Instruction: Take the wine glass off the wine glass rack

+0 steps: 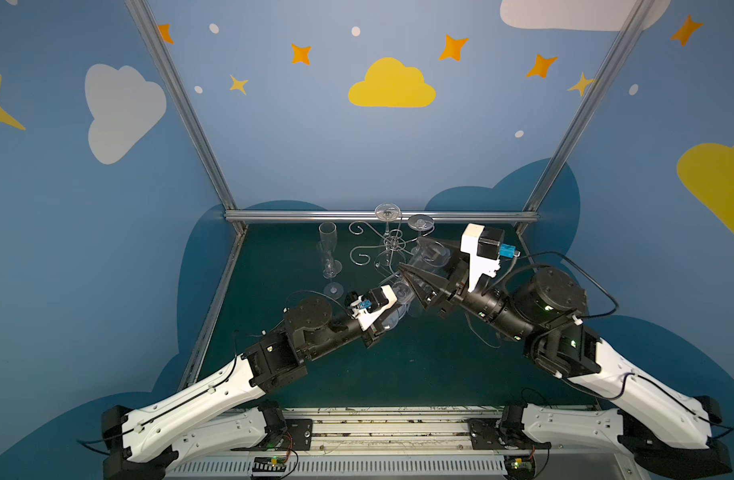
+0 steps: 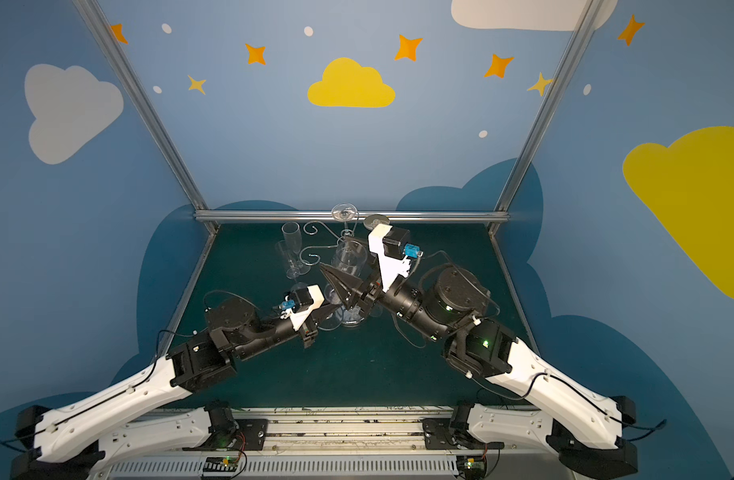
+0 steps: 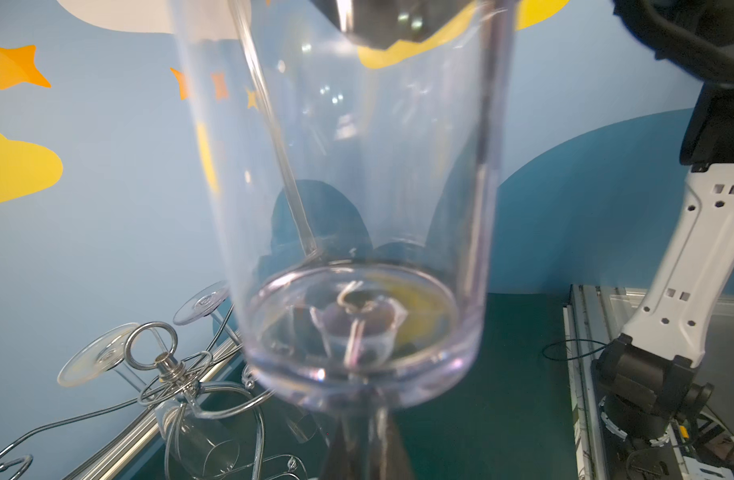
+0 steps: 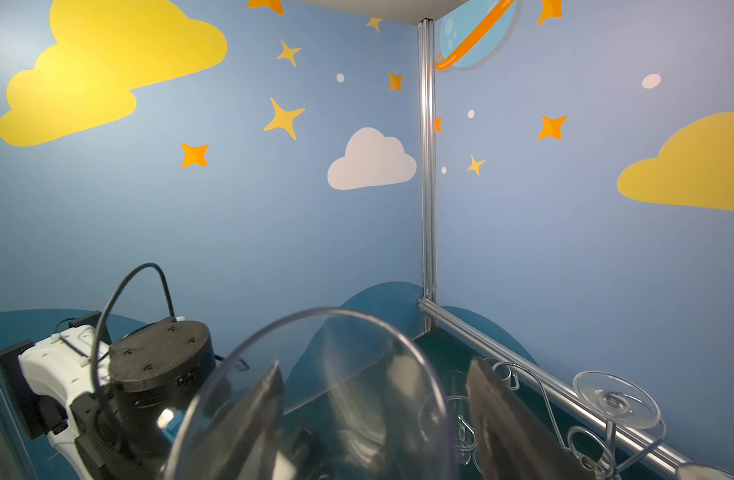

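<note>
A clear wine glass [image 1: 425, 262] [image 2: 348, 266] hangs in front of the chrome wire wine glass rack [image 1: 392, 243] [image 3: 170, 370]. My left gripper [image 1: 400, 297] [image 3: 365, 440] is shut on its stem, and the wide bowl [image 3: 357, 208] points away from that wrist camera. My right gripper [image 1: 411, 253] [image 4: 375, 365] is open, with one dark finger on each side of the bowl. The far finger [image 4: 494, 407] stands just clear of the rim [image 4: 336, 316]. The near finger shows only through the glass. In the left wrist view the held glass is apart from the rack's arms.
Two more glasses hang upside down on the rack, their feet [image 1: 387, 212] [image 1: 420, 222] uppermost. Two tall flutes [image 1: 328, 245] stand on the green table left of the rack. An aluminium rail [image 1: 294, 216] and blue walls close off the back and the sides.
</note>
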Robot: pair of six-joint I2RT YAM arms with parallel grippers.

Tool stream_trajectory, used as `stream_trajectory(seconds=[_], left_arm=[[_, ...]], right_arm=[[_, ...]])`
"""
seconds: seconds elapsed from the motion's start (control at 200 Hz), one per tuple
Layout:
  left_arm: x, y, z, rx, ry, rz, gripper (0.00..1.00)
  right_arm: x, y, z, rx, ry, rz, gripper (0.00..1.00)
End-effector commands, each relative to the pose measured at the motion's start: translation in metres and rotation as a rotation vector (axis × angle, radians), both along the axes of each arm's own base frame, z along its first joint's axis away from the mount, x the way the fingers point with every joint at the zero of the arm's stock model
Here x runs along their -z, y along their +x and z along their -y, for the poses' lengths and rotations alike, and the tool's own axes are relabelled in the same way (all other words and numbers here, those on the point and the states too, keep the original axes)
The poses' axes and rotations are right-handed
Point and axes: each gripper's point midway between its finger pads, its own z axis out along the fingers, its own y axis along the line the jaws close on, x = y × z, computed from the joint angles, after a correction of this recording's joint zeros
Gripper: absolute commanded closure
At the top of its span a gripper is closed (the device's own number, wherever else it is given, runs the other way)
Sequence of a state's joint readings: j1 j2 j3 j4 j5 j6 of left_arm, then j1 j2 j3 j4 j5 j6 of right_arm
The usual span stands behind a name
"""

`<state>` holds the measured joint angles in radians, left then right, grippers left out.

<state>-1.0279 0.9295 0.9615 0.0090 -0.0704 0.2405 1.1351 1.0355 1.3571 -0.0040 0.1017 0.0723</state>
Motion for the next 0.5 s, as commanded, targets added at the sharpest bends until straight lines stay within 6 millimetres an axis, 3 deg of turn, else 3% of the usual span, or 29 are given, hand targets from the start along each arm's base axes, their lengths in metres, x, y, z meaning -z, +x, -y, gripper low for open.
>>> stream_trajectory(seconds=[0.0,0.28,0.496], left_arm=[[-0.028,-0.001,-0.002,-0.010,-0.051,0.068,0.97],[-0.025,-0.002,0.001,-0.003,-0.043,0.060,0.97],[-0.022,-0.003,0.004,0.004,-0.030,0.052,0.95]], right_arm=[[-0.003,0.003,0.003,-0.008,0.038,-0.030,0.39],[0.004,0.007,0.006,-0.005,0.050,-0.039,0.62],[0.008,0.006,0.004,-0.021,0.040,-0.032,0.68]])
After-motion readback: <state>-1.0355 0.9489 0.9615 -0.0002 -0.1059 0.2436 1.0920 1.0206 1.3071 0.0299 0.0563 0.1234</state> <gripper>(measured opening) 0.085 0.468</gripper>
